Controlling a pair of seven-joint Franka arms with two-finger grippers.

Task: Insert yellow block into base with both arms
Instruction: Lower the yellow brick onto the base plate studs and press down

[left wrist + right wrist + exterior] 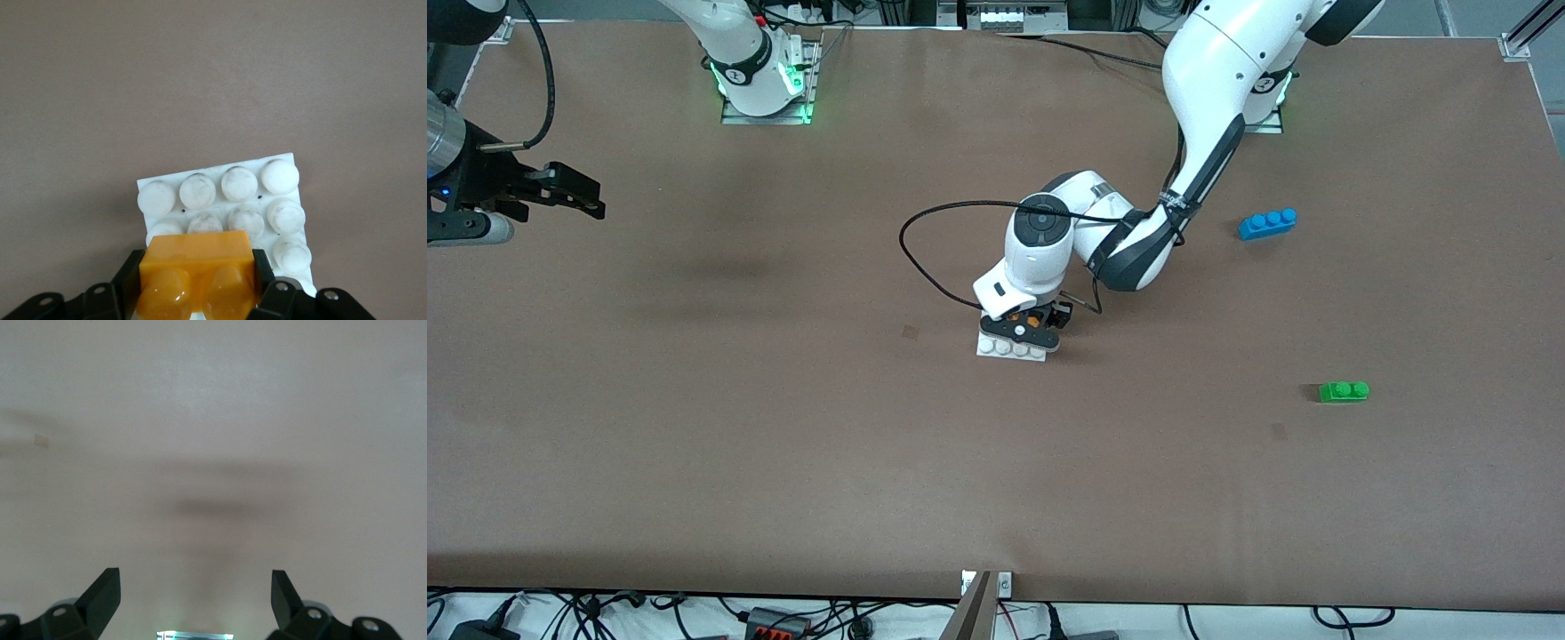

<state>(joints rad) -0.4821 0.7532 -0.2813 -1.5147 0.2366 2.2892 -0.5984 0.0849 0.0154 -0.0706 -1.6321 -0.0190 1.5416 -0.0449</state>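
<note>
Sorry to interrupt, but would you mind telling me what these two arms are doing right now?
The left pincer is shut on the small orange-yellow plastic brick and holds it low over the flat white studded base plate in the middle of the table; whether the brick is seated is unclear. The right pincer waits open above bare tabletop at its own end. A blue brick and a green brick lie untouched toward the left arm's end.

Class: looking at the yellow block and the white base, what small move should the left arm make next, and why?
Probably shift a little over the base to line the block up with the studs. The left claw is shut on the yellow block, which sits over the base studs but does not look seated. The right claw waits open, away from the base.
</note>
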